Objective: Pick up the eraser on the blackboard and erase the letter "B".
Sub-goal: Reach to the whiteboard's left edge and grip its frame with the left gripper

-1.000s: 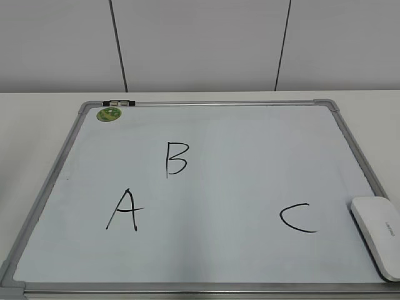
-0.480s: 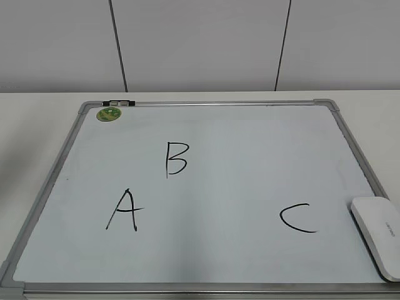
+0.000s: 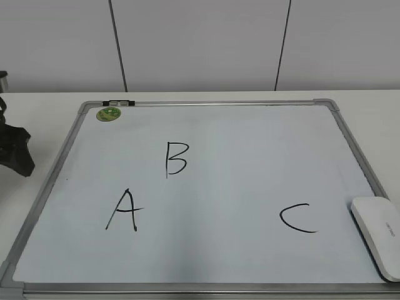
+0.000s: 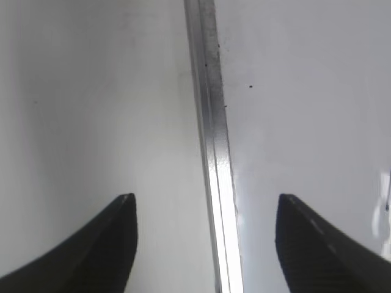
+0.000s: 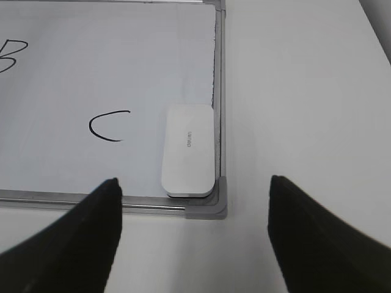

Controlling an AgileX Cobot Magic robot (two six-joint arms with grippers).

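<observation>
Hovering with jaws spread wide, my right gripper (image 5: 192,232) hangs above the white rounded plastic eraser (image 5: 188,151) in the white, silver-framed blackboard's (image 3: 206,104) near right corner. My left gripper (image 4: 204,244), also agape, straddles its left frame; the thin black letter "B" (image 3: 176,159) is intact.

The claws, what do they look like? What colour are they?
Both are black. The left claw has two dark fingers that are wide at the base and narrow to a tip. The right claw looks the same. No cables or markings show.
</observation>
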